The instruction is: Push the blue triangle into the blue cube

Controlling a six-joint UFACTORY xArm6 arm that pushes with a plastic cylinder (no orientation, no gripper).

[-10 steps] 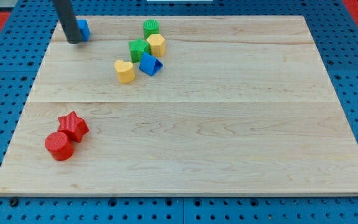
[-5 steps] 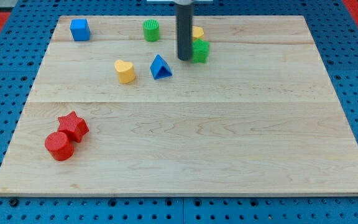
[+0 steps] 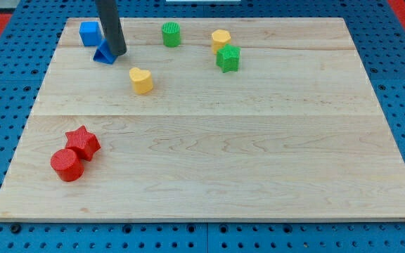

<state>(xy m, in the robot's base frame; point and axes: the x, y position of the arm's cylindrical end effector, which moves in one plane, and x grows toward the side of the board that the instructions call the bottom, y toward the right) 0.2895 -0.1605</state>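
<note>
The blue cube (image 3: 89, 33) sits at the top left corner of the wooden board (image 3: 209, 161). The blue triangle (image 3: 104, 55) lies just below and right of it, touching the cube, with no gap to be seen. My tip (image 3: 117, 52) rests against the triangle's right side, and the dark rod partly hides the triangle.
A yellow heart (image 3: 141, 80) lies below and right of my tip. A green cylinder (image 3: 171, 34), a yellow hexagon (image 3: 221, 39) and a green star (image 3: 227, 57) are along the top. A red star (image 3: 83, 141) and red cylinder (image 3: 67, 164) sit at lower left.
My tip has swept from the top centre to the top left. The blue triangle has moved left from beside the yellow heart to just below the blue cube.
</note>
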